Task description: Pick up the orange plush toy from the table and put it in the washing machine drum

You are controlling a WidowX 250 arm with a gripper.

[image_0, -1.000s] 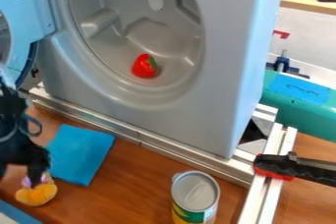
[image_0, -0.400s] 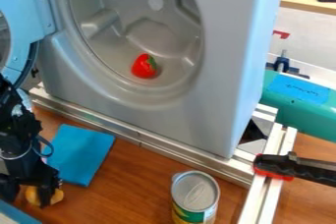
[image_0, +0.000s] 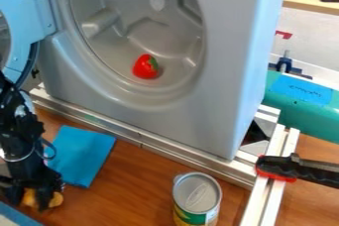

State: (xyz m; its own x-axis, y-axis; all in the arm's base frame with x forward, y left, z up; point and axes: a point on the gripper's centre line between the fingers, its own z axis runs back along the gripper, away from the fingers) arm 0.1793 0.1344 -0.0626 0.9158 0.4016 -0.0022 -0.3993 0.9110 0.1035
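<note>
The black gripper point(image_0: 30, 204) has its fingers wide apart around a toy point(image_0: 57, 200). The toy is yellow-orange with a round edge, partly hidden.

Boxy grey plastic washer point(image_0: 205, 121), rounded red toy point(image_0: 143, 67) with green top inside it, flat blue cloth point(image_0: 83, 153) in front of it, cylindrical silver-lidded metal can point(image_0: 197, 195) with green-and-yellow side ahead of it, black gripper point(image_0: 29, 201) and rounded orange-yellow toy point(image_0: 57, 199) front-left of it.

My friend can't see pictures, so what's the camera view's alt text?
A black robot pincer is down at a small yellow toy near a blue cloth. Behind, an open grey washing machine holds a red, strawberry-like toy; a tin can stands in front.
</note>
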